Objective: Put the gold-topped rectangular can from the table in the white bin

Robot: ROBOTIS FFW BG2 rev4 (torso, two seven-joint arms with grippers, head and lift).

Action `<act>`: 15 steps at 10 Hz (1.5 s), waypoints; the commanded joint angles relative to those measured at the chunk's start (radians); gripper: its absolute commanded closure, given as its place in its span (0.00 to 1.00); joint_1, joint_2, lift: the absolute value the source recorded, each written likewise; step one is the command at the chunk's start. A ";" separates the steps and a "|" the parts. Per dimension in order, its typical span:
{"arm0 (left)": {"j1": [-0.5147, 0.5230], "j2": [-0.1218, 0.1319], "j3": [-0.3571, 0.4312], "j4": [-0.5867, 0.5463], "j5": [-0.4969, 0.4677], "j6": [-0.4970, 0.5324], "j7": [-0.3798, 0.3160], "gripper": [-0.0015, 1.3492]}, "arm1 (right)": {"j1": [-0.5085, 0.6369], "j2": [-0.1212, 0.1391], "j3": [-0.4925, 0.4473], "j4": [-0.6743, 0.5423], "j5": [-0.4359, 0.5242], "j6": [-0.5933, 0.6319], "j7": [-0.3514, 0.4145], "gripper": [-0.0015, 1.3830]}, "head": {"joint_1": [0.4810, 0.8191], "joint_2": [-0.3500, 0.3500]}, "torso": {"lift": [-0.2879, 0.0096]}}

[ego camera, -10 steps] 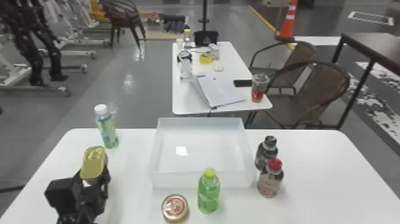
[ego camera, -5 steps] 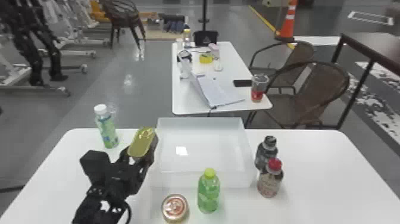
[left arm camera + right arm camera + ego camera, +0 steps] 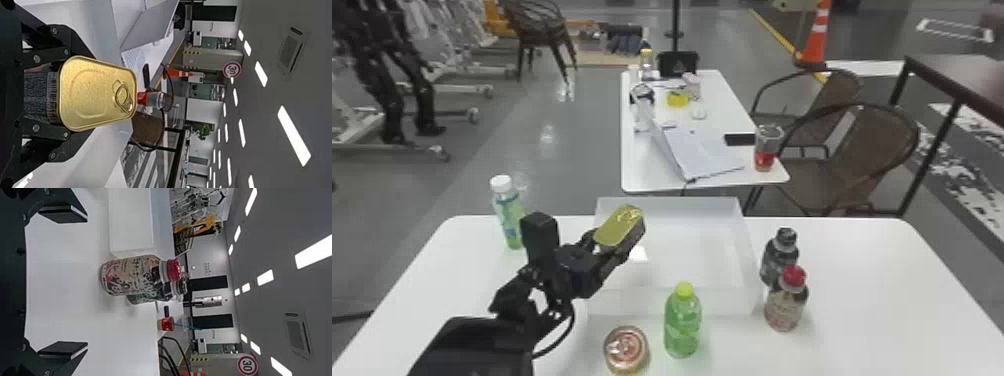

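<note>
Left tool [image 3: 82, 94] grasps the gold-topped rectangular can [image 3: 621, 227], its fingers on opposite sides of the body. From the head view, the can appears to be raised over the left part of the white bin [image 3: 732, 302], lid tilted; how far above the floor of the bin I cannot tell. Right tool [image 3: 86, 282] is spread and empty, near the red-capped bottle [image 3: 131, 275] on the table [image 3: 862, 300].

The can looks like stiff thin metal and, if full, should feel compact and fairly heavy for its size. Smooth walls could let it slip or pivot, and a hard squeeze might dent them. The best hold is across the two opposite side walls, below the rim, leaving the pull ring [image 3: 122, 96] alone; the present grip looks close to that. Lowering it near the bin's floor before letting go should spare the corners a knock and keep it from toppling.
</note>
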 commanded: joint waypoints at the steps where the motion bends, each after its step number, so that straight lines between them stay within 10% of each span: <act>1: -0.045 -0.003 -0.012 0.080 -0.004 0.016 -0.023 0.61 | 0.000 0.001 0.000 0.002 -0.001 0.000 0.000 0.11 | 0.20 0.50 | 0.63; 5: -0.037 -0.044 0.027 0.108 -0.044 0.036 -0.020 0.14 | -0.002 0.001 0.000 0.005 -0.002 0.000 0.000 0.11 | 0.20 0.50 | 0.63; 9: 0.006 -0.043 0.039 0.046 -0.010 -0.042 0.002 0.12 | -0.003 0.001 0.000 0.007 -0.002 0.000 0.000 0.11 | 0.20 0.50 | 0.63; 15: 0.395 -0.046 0.148 -0.244 0.022 -0.324 0.321 0.13 | -0.005 0.001 0.000 0.004 0.001 -0.002 0.000 0.11 | 0.20 0.50 | 0.63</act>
